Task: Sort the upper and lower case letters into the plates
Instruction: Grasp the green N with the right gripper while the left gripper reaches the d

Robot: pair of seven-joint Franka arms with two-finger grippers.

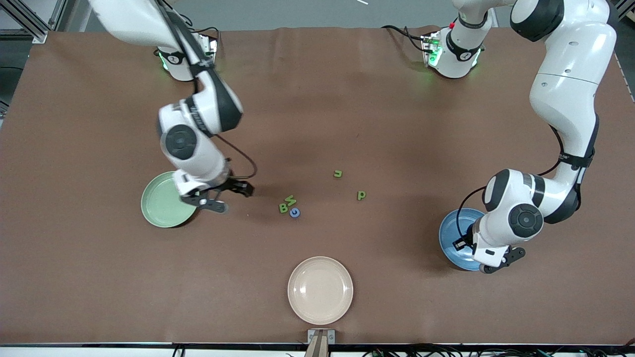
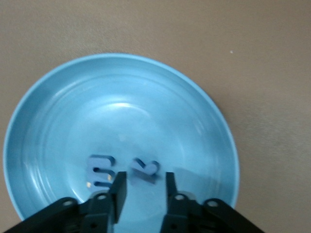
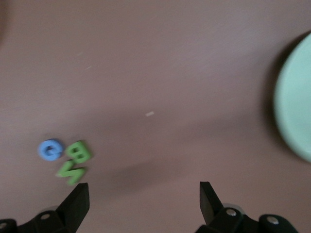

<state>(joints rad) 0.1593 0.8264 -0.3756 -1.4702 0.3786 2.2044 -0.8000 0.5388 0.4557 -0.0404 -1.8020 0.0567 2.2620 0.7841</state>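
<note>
The mint green plate (image 1: 158,203) lies toward the right arm's end of the table and looks empty; its rim shows in the right wrist view (image 3: 296,111). My right gripper (image 1: 233,198) is open wide and empty beside that plate, over bare table (image 3: 143,196). The blue plate (image 1: 454,228) lies toward the left arm's end. In the left wrist view it (image 2: 204,121) holds two blue letters, an m (image 2: 100,171) and another letter (image 2: 146,169). My left gripper (image 1: 503,262) is open and empty low over the blue plate (image 2: 145,189).
A green B (image 1: 283,208), a green N (image 1: 290,200) and a blue round letter (image 1: 294,212) lie clustered mid-table. A green u (image 1: 338,173) and a green p (image 1: 361,195) lie toward the left arm's end. A beige plate (image 1: 320,290) sits nearest the front camera.
</note>
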